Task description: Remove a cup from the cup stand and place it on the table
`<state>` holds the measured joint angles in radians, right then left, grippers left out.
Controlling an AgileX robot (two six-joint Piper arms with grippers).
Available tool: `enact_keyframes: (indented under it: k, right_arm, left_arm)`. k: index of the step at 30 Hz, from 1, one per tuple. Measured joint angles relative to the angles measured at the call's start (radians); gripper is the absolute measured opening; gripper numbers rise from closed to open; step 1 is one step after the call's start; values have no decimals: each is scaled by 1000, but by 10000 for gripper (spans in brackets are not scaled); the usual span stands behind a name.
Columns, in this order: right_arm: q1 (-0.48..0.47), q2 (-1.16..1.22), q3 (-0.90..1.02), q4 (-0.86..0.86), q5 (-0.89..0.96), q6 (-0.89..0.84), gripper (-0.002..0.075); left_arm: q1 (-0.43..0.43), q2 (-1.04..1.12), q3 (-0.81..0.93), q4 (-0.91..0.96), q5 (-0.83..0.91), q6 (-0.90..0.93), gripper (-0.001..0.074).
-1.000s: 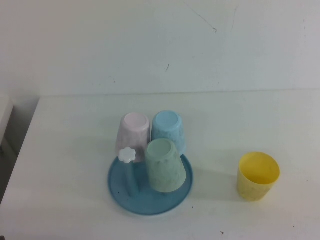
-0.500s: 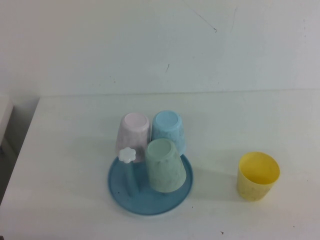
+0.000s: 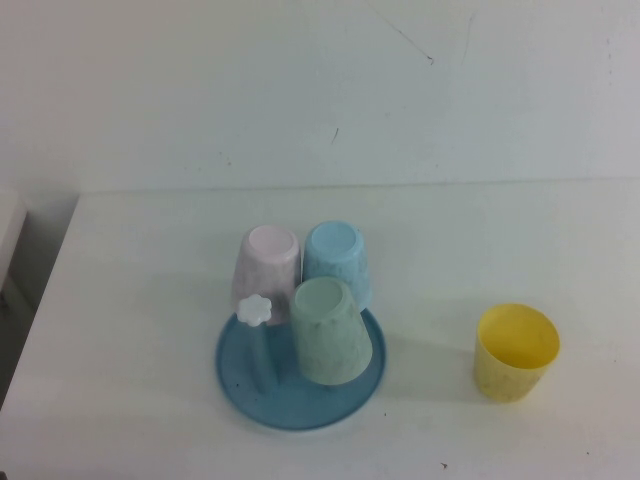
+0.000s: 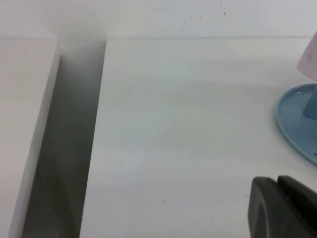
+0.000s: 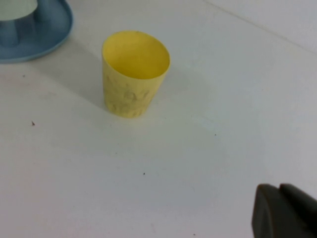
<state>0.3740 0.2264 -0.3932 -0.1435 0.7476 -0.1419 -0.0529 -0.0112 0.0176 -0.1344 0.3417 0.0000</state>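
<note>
Bare lab: white table (image 3: 150, 300), blank wall (image 3: 250, 90)

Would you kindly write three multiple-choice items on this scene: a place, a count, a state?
1. Where is the yellow cup? A on a peg B on the table, right of the cup stand C in a hand
2. How many cups sit on the stand? A two B three C four
3. The yellow cup is: A upright B inverted C on its side
1 B: bare tabletop under it. 2 B: pink cup, blue cup, green cup. 3 A: open mouth up. Left hand and right hand hover over the table.
</note>
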Motion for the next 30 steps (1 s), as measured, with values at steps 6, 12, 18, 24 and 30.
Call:
enact_keyframes:
  k: [6,12,18,24,30]
  right_arm:
    - [0,0,0,1,0,0,-2]
    - [0,0,0,1,0,0,-2]
    - [0,0,0,1,0,0,-2]
    - [0,-2,9,-6,-29,-2,-2]
    - [-104,-29,116,-4,-238,-3,-2]
  left_arm:
    - [0,0,0,1,2,0,-2]
    - [0,0,0,1,2,0,-2]
    - [0,0,0,1,2,0,-2]
    - [0,0,0,1,4,0,-2]
    - [0,0,0,1,4,0,-2]
